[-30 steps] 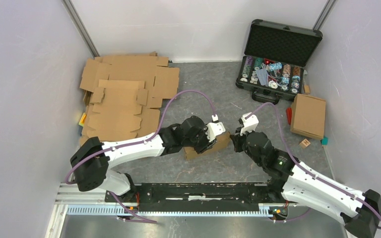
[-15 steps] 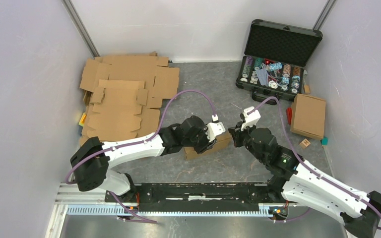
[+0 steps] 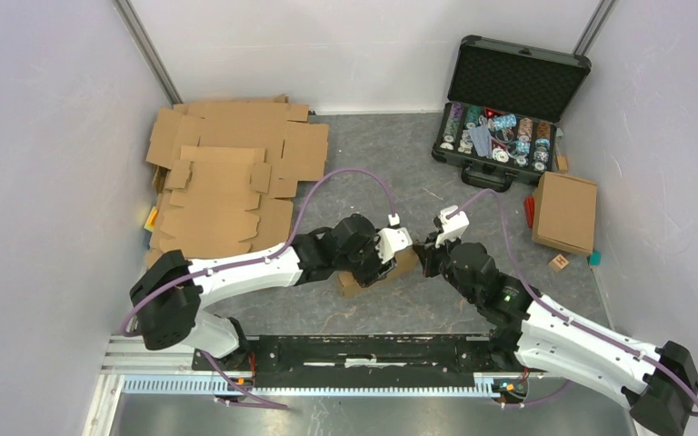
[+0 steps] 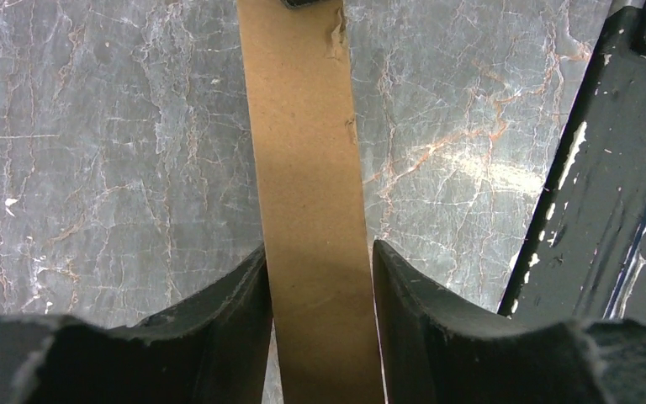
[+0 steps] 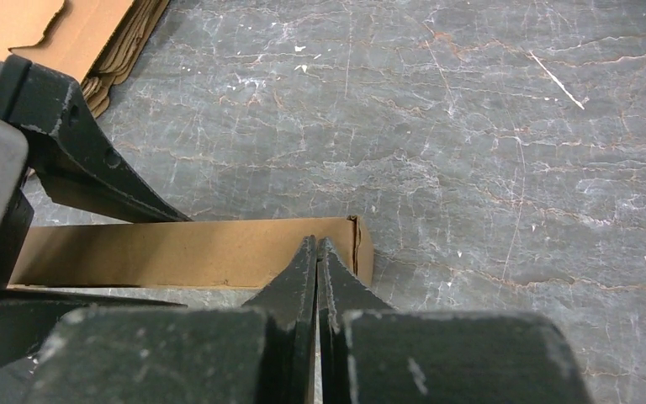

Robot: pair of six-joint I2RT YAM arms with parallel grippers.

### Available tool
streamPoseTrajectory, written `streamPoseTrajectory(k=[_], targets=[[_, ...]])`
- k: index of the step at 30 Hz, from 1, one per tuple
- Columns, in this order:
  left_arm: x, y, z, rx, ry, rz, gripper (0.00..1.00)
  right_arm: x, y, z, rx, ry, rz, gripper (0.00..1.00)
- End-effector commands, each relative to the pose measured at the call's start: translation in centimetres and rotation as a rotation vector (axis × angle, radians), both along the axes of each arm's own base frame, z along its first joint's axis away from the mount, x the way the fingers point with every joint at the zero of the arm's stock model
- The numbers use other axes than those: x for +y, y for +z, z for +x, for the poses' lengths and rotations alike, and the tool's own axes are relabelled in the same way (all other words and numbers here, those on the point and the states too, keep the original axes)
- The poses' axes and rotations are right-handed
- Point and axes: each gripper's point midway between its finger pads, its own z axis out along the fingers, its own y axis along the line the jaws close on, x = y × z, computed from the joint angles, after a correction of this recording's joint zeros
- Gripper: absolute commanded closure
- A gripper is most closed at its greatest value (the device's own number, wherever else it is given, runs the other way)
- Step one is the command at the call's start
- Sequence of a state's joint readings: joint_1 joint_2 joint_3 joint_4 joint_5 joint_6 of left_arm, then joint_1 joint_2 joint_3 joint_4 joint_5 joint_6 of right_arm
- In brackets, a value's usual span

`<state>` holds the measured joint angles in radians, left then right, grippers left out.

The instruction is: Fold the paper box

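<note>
The paper box [image 3: 408,264] is a small brown cardboard box lying on the grey table between the two arms. My left gripper [image 3: 383,258] is part open around it. In the left wrist view the box [image 4: 303,168] runs as a narrow strip between the two fingers of the left gripper [image 4: 320,273]. My right gripper [image 3: 426,257] is shut, with nothing seen between its fingers. In the right wrist view the joined tips of the right gripper [image 5: 317,246] rest against the box's side [image 5: 177,252] near its right end.
A stack of flat cardboard blanks [image 3: 227,173] lies at the back left. An open black case of chips [image 3: 504,118] stands at the back right. A folded box [image 3: 563,211], a small wooden block [image 3: 559,262] and a teal piece [image 3: 594,258] lie at the right.
My right gripper has moved left, up against the box's right end. The left gripper has opened wider around the box and has barely shifted.
</note>
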<state>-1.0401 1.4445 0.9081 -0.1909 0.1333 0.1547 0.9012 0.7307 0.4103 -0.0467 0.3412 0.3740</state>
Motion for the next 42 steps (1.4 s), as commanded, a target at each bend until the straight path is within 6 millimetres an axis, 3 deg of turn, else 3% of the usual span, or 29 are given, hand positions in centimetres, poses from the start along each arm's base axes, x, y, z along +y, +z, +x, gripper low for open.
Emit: streamPoseTrajectory(k=[1,7,10,11,12,14,15,19,26,32,36,42], targets=[[-1.0,4.0,0.0,-0.026,-0.003,-0.091,0.45,-0.3,-2.5,-0.9,0.068,0.018,-0.051,1.00],[-0.7,8.6,0.2,-0.086,0.021,-0.192,0.32,0.3,-2.0,-0.8,0.058,0.038,-0.043,1.00],[-0.2,10.7,-0.2,-0.091,0.036,-0.243,0.34,0.4,-1.8,-0.7,0.057,0.041,-0.047,1.00],[0.0,11.3,-0.3,-0.092,0.043,-0.261,0.40,0.4,-1.8,-0.7,0.056,0.042,-0.049,1.00],[0.3,11.8,-0.5,-0.096,0.045,-0.277,0.52,0.4,-1.7,-0.7,0.054,0.042,-0.045,1.00],[0.8,12.4,-0.8,-0.096,0.054,-0.291,0.88,0.5,-1.6,-0.7,0.051,0.042,-0.042,1.00],[1.0,12.4,-0.8,-0.092,0.060,-0.290,0.97,0.5,-1.6,-0.7,0.051,0.043,-0.041,1.00],[1.6,10.9,-1.5,-0.032,0.075,-0.245,0.98,0.5,-1.6,-0.7,0.052,0.045,-0.041,1.00],[3.9,5.2,-1.8,0.082,0.207,-0.206,0.98,0.6,-1.6,-0.7,0.053,0.050,-0.042,1.00],[4.9,3.1,-2.3,0.121,0.247,-0.243,0.98,0.6,-1.6,-0.7,0.051,0.051,-0.042,1.00],[5.3,4.1,-2.5,0.126,0.256,-0.273,0.98,0.6,-1.7,-0.7,0.050,0.052,-0.047,1.00],[6.9,8.6,-3.1,0.126,0.303,-0.329,0.98,0.5,-1.9,-0.6,0.048,0.052,-0.060,1.00]])
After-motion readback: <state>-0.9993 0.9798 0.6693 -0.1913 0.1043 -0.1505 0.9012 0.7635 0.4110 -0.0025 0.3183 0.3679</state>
